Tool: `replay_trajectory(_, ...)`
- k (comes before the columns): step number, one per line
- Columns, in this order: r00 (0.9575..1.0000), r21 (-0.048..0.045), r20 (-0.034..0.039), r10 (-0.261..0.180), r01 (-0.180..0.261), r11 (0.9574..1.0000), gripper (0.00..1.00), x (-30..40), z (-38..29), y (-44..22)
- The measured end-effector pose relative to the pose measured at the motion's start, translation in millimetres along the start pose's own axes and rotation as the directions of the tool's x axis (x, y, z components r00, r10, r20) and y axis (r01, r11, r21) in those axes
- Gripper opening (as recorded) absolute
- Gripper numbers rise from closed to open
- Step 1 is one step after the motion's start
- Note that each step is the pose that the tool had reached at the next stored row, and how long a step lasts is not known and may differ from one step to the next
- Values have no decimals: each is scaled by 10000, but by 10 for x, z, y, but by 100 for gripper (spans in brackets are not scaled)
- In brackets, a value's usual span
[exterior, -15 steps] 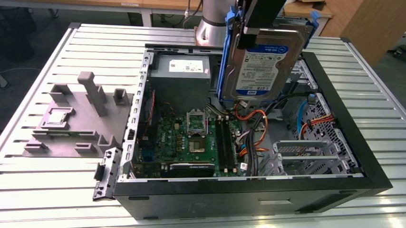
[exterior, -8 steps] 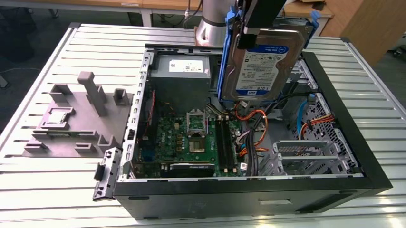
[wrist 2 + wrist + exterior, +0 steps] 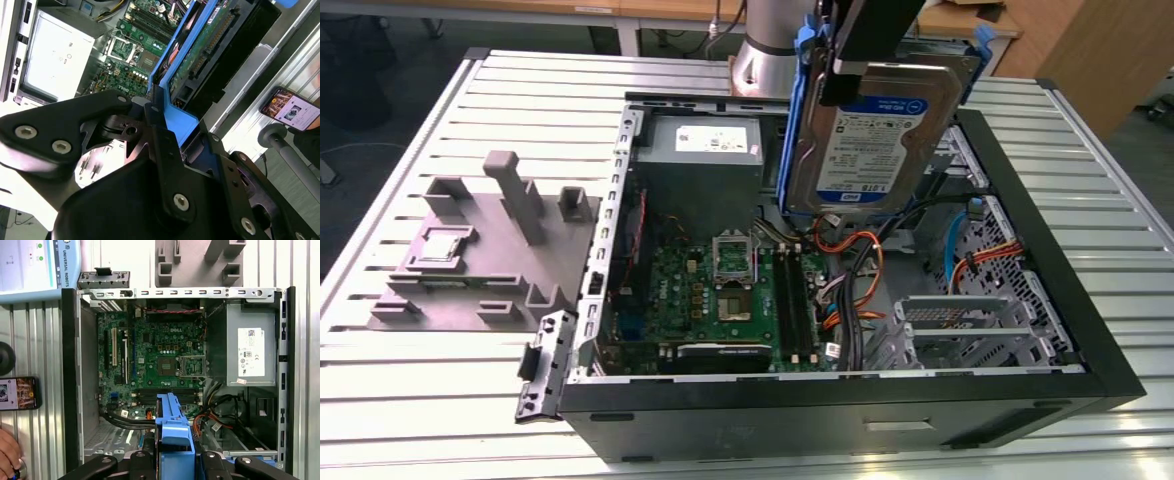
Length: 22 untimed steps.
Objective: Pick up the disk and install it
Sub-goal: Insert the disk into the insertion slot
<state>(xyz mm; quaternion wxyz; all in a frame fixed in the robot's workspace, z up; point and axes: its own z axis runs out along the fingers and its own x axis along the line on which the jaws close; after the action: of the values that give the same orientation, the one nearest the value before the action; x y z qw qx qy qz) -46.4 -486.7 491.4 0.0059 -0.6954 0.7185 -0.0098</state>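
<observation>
Disk [image 3: 874, 140] hangs upright above the open computer case [image 3: 854, 405], its blue frame clamped in the gripper [image 3: 175, 457].

arm [image 3: 766, 55]: silver-grey tube | pincer [image 3: 167, 125]: black links, silver screws [image 3: 180, 201]

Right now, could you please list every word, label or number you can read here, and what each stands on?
No text can be quoted with confidence.
Label on the disk: too small.
Sticker on the power supply: too small.
Printing on the motherboard: not legible.
Screen of the phone: not legible.
</observation>
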Motion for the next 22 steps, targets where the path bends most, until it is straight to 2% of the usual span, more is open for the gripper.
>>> replay_trajectory(3,10000,-1,-2,0,0,10000,37,18,6,-14)
replay_trajectory(9,10000,-10,-5,0,0,10000,37,17,17,-91)
replay_trajectory(12,10000,-12,-10,0,0,10000,37,26,23,-99)
replay_trajectory(18,10000,-10,-17,1,-1,10000,37,122,48,-121)
replay_trajectory(22,10000,-10,-18,0,0,10000,37,163,76,-181)
